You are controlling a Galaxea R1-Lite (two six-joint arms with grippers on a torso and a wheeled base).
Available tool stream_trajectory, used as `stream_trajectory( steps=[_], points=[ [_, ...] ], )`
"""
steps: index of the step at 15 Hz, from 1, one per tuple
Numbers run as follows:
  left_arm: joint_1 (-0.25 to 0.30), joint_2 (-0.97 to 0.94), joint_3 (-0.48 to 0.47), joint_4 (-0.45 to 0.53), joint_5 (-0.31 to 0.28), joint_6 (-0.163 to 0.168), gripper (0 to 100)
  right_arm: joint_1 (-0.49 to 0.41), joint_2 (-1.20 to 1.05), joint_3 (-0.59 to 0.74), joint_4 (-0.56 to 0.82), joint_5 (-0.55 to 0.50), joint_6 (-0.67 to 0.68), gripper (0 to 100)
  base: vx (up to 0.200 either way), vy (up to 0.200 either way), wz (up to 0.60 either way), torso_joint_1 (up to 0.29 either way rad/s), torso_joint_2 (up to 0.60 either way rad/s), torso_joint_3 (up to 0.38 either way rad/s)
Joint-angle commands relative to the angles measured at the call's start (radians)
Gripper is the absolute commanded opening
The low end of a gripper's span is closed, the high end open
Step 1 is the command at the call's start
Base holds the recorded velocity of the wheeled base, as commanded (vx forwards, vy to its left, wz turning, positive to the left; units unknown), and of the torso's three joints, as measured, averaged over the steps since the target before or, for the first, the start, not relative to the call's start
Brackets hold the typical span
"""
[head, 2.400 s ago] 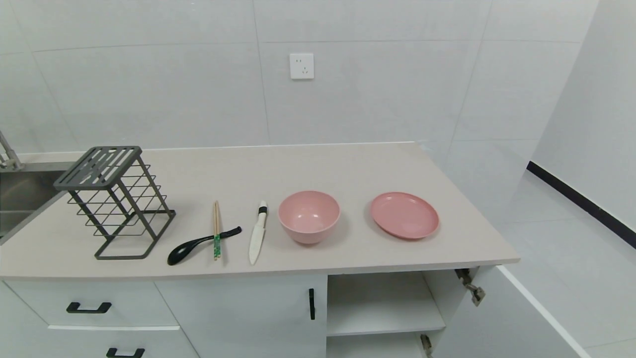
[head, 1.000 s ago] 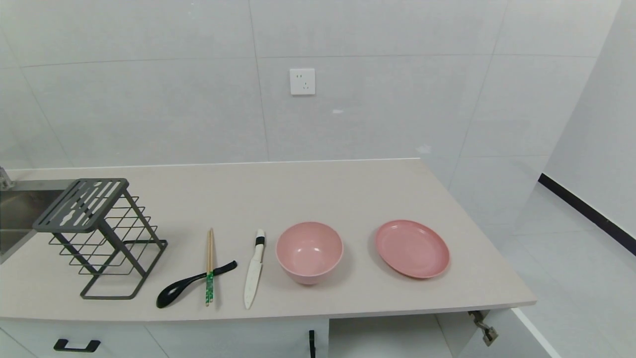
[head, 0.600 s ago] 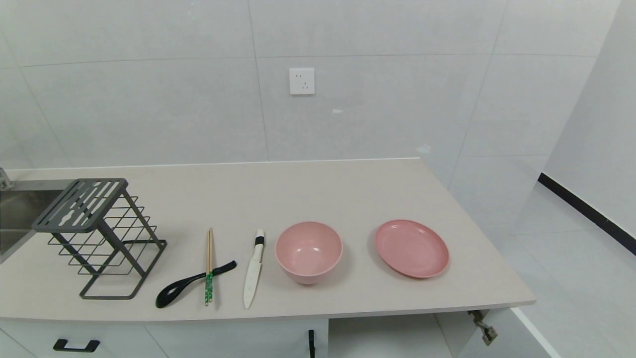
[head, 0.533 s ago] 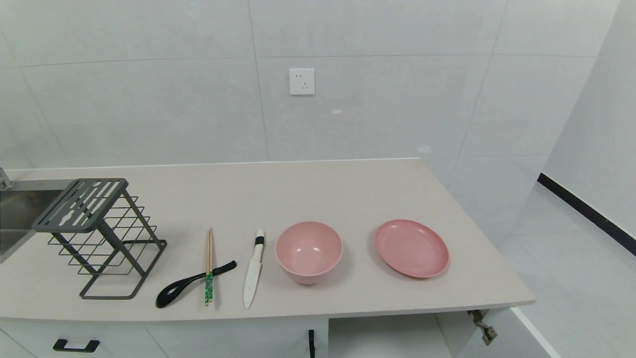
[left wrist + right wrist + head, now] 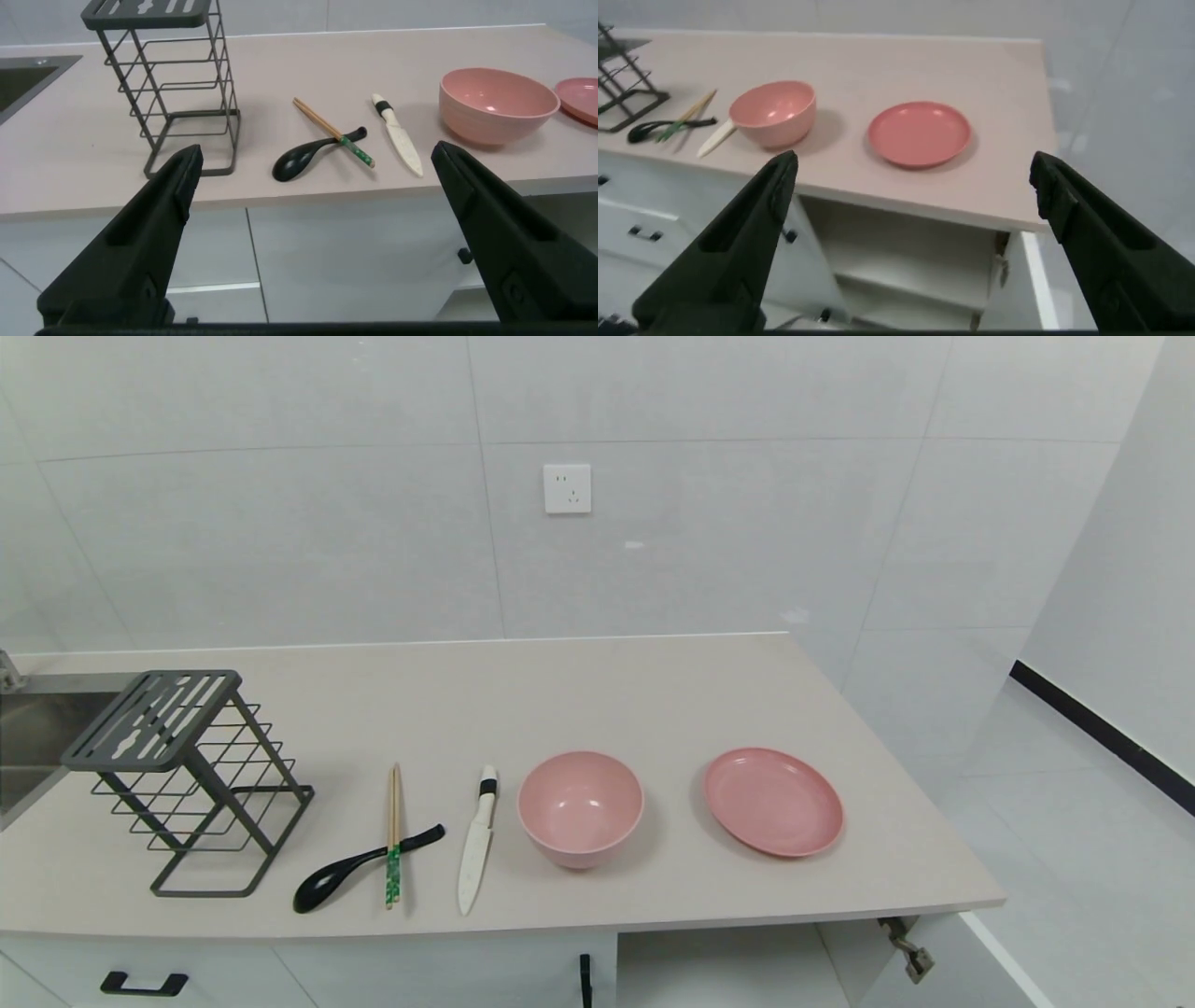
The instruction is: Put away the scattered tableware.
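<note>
The left pincer [image 5: 315,159] has its two black fingers spread wide with nothing between them, and the right pincer [image 5: 913,163] is spread and empty too. The tableware lies in a row near the front edge of the pale bench [image 5: 607,700]. From our left come a glossy black spoon [image 5: 359,870], with a pair of wooden chopsticks with green bands [image 5: 393,835] crossing over its handle, then a white knife with a black collar [image 5: 477,845] and a deep pink plastic bowl [image 5: 580,807]. Apart to the right lies a round pink plastic plate [image 5: 773,801]. A dark grey wire rack [image 5: 182,770] stands at the left end, and a cupboard [image 5: 728,971] stands open below the plate.

We judge that nothing is put away yet and that the first pick is still to come. We would take the bowl by its wall, one finger inside the rim, and the flat plate by its raised edge. The chopsticks should be lifted before the spoon beneath them.

Both arms are held back from the bench's front edge, with the wrists somewhat above its top. The left faces the rack and cutlery, and the right faces the bowl and plate.
</note>
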Motion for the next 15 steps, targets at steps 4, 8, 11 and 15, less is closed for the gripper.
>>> stream_trajectory(
  steps=[4, 8, 11, 15],
  points=[
    [0.0, 0.001, 0.0, 0.0, -0.001, -0.001, 100, 0.221, 0.475, -0.021, -0.012, 0.019, -0.012, 100, 0.0, 0.0, 0.0, 0.0, 0.0, 0.0],
    [0.0, 0.001, 0.0, 0.0, 0.001, -0.001, 100, 0.221, 0.684, -0.014, -0.156, 0.019, -0.03, 100, 0.0, 0.0, 0.0, 0.0, 0.0, 0.0],
    [0.0, 0.001, 0.0, 0.0, 0.001, -0.002, 100, 0.217, 0.848, -0.021, -0.33, 0.019, -0.036, 100, 0.0, 0.0, 0.0, 0.0, 0.0, 0.0],
    [0.0, 0.001, 0.0, 0.0, 0.001, -0.004, 100, 0.214, 1.011, -0.037, -0.485, 0.014, -0.038, 100, 0.0, 0.0, 0.0, 0.0, 0.0, 0.0]
  ],
)
